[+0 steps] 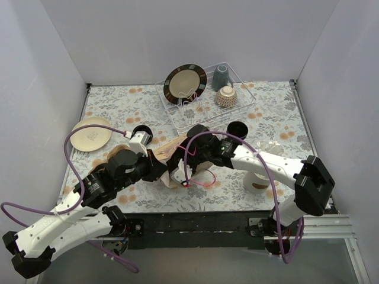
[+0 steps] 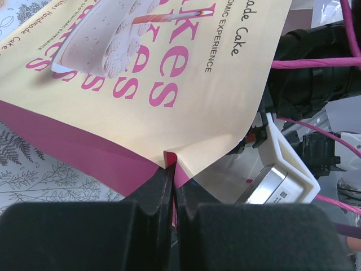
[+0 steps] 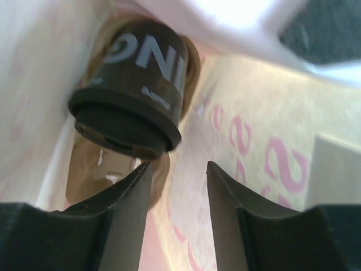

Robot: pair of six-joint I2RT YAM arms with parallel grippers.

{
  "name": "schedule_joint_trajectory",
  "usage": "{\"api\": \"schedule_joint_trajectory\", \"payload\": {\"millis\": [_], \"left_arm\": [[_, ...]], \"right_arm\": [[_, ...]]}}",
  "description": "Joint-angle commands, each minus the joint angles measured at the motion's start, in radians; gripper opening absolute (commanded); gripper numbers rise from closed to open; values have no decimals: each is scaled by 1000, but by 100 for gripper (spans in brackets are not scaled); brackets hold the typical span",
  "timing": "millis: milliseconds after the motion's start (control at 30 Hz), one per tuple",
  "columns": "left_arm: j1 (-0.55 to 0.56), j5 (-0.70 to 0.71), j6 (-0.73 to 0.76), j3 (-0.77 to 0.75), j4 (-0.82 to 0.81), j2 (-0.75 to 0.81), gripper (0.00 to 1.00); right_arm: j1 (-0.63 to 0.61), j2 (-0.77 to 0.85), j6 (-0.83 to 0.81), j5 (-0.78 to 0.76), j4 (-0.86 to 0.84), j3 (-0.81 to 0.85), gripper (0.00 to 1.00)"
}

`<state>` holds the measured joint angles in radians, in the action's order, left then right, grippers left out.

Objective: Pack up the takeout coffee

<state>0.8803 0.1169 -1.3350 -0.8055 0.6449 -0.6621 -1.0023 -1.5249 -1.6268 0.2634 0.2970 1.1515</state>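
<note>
A lidded black takeout coffee cup (image 3: 132, 84) stands upright inside the paper bag (image 3: 254, 147), lid toward the camera. My right gripper (image 3: 177, 169) is open inside the bag, just short of the cup, with nothing between its fingers. My left gripper (image 2: 172, 172) is shut on the bag's top edge, where the cream printed side (image 2: 169, 68) meets the pink fold. From above, the bag (image 1: 170, 149) lies between the two arms, and the right wrist (image 1: 220, 148) reaches into its mouth. Two more black cups stand on the table, one (image 1: 237, 128) at mid-right and one (image 1: 142, 132) behind my left wrist.
A clear dish rack (image 1: 249, 102) at the back holds a dark-rimmed plate (image 1: 185, 83), a grey-blue mug (image 1: 220, 76) and a patterned bowl (image 1: 226, 96). A cream plate (image 1: 92, 134) lies at the left. A white cup (image 1: 257, 181) stands under my right forearm.
</note>
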Motion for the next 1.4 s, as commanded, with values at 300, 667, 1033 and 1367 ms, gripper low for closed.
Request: {"api": "schedule_joint_trajectory", "payload": {"millis": [300,667,1033,1367], "left_arm": [[5,-40,13,17,-59,-30,0],[5,-40,3,14,-60,-13,0],[5,-22,5,8,-28,2,0],[5,-6,5,2,7,4,0]], "right_arm": [[-32,-55,-168,47,37,66,53],[-52,-123,-214,-32,44,97,42],[-53,-100,-232,-66,74,67,11],[-53,-61,-234,-108,30,63,1]]}}
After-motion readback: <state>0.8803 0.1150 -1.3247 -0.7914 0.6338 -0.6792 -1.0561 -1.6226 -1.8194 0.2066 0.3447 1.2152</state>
